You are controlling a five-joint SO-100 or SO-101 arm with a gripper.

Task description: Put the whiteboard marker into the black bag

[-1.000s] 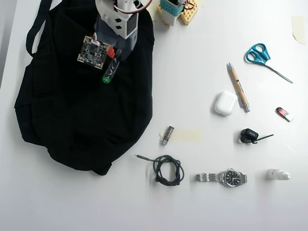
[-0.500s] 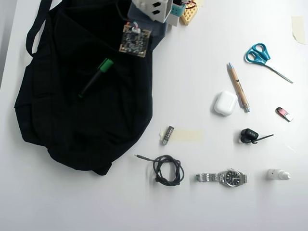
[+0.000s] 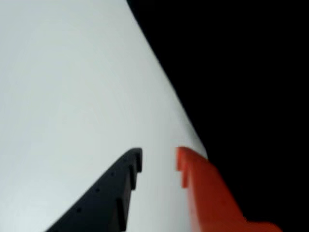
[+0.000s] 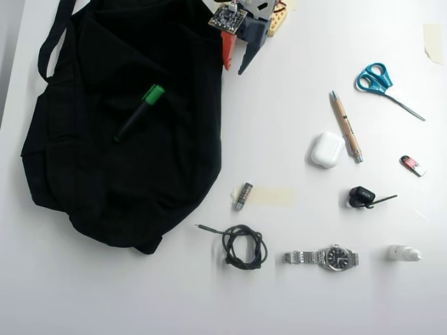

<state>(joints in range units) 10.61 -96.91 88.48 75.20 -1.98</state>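
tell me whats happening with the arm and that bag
The thick green-capped whiteboard marker lies on the large soft black fabric bag, apart from the arm. The two-finger gripper, one finger orange and one black, is open and empty at the bag's right edge in the overhead view, over the white table.

Matt black cloth bag [image 4: 105,181]; smooth white table [image 4: 293,293].

1. Whiteboard marker [image 4: 139,112]: barrel print too small to read;
2. Wristwatch [image 4: 337,257]: dial markings illegible;
3. Circuit board [image 4: 227,19] on the arm: no lettering can be made out.
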